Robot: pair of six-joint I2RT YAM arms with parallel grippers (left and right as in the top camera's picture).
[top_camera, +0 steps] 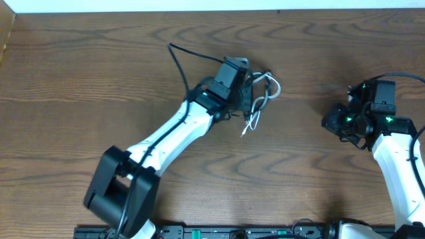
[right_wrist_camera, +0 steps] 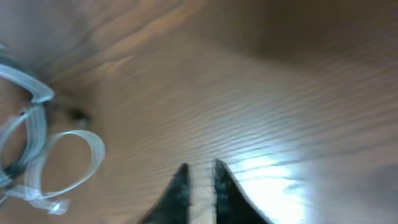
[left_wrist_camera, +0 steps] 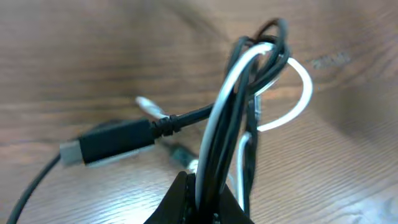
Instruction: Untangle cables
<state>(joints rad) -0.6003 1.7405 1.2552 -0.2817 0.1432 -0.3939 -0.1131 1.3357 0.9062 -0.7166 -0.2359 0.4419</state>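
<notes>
The left gripper [left_wrist_camera: 202, 186] is clenched on the tangled cables [top_camera: 264, 89], just 2 o'clock of the table [top_camera: 80, 79] centre. Their long axis runs 1 to 7 o'clock, with the white end [top_camera: 247, 127] pointing to 7. The right gripper [right_wrist_camera: 200, 177], barely parted, holds nothing.

I count two cables [top_camera: 262, 89] here: one black cable [left_wrist_camera: 115, 140] and one white cable [left_wrist_camera: 231, 84]. Two robot arms, a left arm [top_camera: 172, 129] and a right arm [top_camera: 398, 159], carry one hand each: the left hand [left_wrist_camera: 205, 194] and the right hand [right_wrist_camera: 199, 179]. There is one wooden desk [top_camera: 99, 79].
</notes>
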